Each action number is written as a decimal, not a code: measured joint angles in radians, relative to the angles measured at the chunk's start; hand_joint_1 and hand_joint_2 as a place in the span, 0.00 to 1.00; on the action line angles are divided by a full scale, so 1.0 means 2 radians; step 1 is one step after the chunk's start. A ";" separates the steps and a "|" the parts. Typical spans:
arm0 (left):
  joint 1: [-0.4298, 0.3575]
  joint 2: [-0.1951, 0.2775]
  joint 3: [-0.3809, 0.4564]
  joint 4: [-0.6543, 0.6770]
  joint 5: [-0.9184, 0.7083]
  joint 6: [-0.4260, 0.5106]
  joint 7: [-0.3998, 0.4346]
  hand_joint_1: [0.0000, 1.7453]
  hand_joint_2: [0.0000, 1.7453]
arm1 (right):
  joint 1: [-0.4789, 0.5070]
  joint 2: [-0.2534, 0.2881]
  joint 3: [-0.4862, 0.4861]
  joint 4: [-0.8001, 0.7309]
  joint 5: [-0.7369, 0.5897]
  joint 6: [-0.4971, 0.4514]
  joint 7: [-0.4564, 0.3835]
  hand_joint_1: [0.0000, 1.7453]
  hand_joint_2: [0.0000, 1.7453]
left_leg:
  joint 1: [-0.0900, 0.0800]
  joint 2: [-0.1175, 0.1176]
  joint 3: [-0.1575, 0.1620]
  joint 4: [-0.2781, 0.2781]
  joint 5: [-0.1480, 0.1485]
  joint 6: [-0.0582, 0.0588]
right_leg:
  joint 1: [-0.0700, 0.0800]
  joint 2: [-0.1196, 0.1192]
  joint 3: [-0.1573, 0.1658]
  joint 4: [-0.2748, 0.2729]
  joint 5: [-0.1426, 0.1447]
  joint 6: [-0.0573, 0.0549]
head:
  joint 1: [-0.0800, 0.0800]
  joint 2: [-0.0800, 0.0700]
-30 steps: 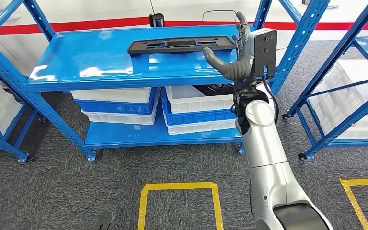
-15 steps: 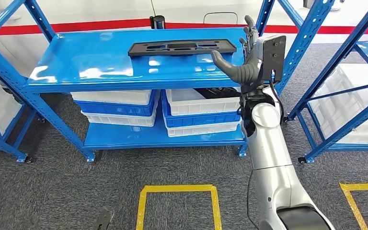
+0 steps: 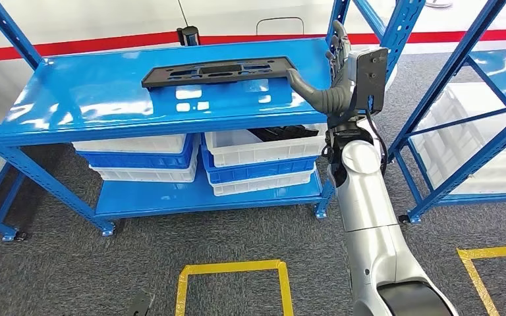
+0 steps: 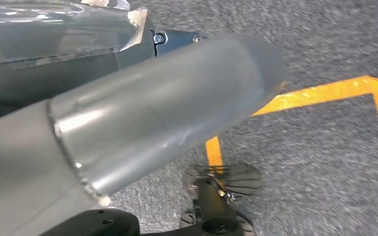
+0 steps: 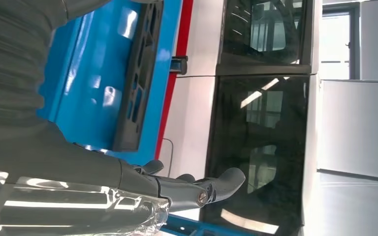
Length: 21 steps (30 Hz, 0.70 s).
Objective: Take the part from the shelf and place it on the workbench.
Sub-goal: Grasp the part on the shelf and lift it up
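Note:
A long flat black part [image 3: 217,70] with several cut-outs lies on the top shelf [image 3: 105,108] of the blue rack. The right wrist view shows the same black part [image 5: 138,73] lying on the blue shelf top [image 5: 86,83]. My right hand [image 3: 333,72] is raised at the shelf's right end, just right of the part. Its fingers are spread and its thumb points toward the part's right end without touching it. Nothing is held in it. The right hand's fingers [image 5: 197,189] reach out past the shelf edge.
White and blue bins [image 3: 263,155] are stacked on the lower shelf. Blue rack uprights [image 3: 461,85] stand to the right with more white bins behind them. Yellow tape [image 3: 230,270] marks a box on the grey carpet in front.
The whole scene has slid left and down in the picture, so the camera has turned. My right hand stays raised at the shelf's right end, now farther from the part's end.

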 joint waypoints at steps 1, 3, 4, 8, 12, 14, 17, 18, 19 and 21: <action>0.000 0.001 0.001 0.000 0.001 0.000 0.000 0.00 0.00 | 0.000 0.000 0.000 0.001 0.000 0.000 0.000 0.00 1.00 | -0.005 -0.001 0.007 -0.017 0.004 0.008 | -0.002 0.000 0.002 -0.002 -0.001 0.002 | 0.000 0.000; 0.000 0.001 0.004 0.000 0.002 0.001 -0.001 0.00 0.00 | 0.000 0.000 0.000 0.001 0.000 0.001 0.000 0.00 1.00 | -0.011 0.000 0.017 -0.033 -0.001 0.014 | -0.003 0.000 0.005 -0.003 0.001 0.009 | -0.002 0.000; 0.000 0.002 0.006 0.000 0.002 0.000 -0.001 0.00 0.00 | 0.000 0.000 0.000 0.001 0.000 0.001 -0.001 0.00 1.00 | -0.010 0.000 0.024 -0.042 -0.002 0.014 | -0.002 -0.001 0.005 -0.002 0.000 0.011 | -0.004 0.000; -0.001 -0.002 0.006 0.000 0.000 0.000 -0.001 0.00 0.00 | -0.005 -0.002 -0.001 0.001 0.000 0.001 -0.002 0.00 1.00 | -0.001 0.001 0.048 -0.060 -0.003 0.008 | -0.001 -0.006 -0.035 0.070 -0.023 0.014 | -0.002 0.000; 0.000 -0.005 0.007 0.000 -0.001 -0.001 -0.001 0.00 0.00 | 0.001 -0.007 -0.002 0.003 0.000 0.000 -0.002 0.00 1.00 | 0.007 -0.001 0.063 -0.060 -0.017 -0.006 | -0.012 -0.008 -0.079 0.103 -0.013 0.035 | -0.002 0.000; 0.000 -0.005 0.008 0.000 0.003 -0.001 -0.002 0.00 0.00 | 0.003 -0.011 -0.002 0.004 0.000 -0.001 -0.002 0.00 1.00 | 0.012 -0.001 0.075 -0.059 -0.028 -0.016 | -0.019 -0.013 -0.061 0.037 0.029 0.053 | -0.001 0.000; 0.000 -0.004 0.012 0.000 0.010 -0.003 -0.006 0.00 0.00 | 0.004 -0.016 -0.002 0.005 0.000 -0.001 -0.003 0.00 1.00 | 0.012 -0.001 0.082 -0.055 -0.041 -0.029 | -0.018 -0.016 -0.043 -0.011 0.042 0.041 | 0.000 0.000; 0.000 -0.004 0.014 0.000 0.012 -0.003 -0.008 0.00 0.00 | 0.004 -0.017 -0.003 0.005 0.000 -0.001 -0.004 0.00 1.00 | 0.013 0.000 0.083 -0.054 -0.045 -0.032 | -0.016 -0.016 -0.041 -0.011 0.039 0.031 | -0.001 0.000; 0.000 -0.004 0.015 0.000 0.013 -0.003 -0.009 0.00 0.00 | 0.004 -0.017 -0.004 0.005 0.000 -0.001 -0.004 0.00 1.00 | 0.014 0.001 0.084 -0.052 -0.047 -0.035 | -0.017 -0.014 -0.036 -0.010 0.038 0.024 | -0.002 0.000; -0.001 -0.004 0.018 0.000 0.014 -0.003 -0.011 0.00 0.00 | 0.003 -0.016 -0.006 0.004 0.000 -0.002 -0.005 0.00 1.00 | 0.017 0.002 0.074 -0.028 -0.051 -0.038 | -0.017 -0.011 -0.027 -0.010 0.032 0.014 | -0.003 0.000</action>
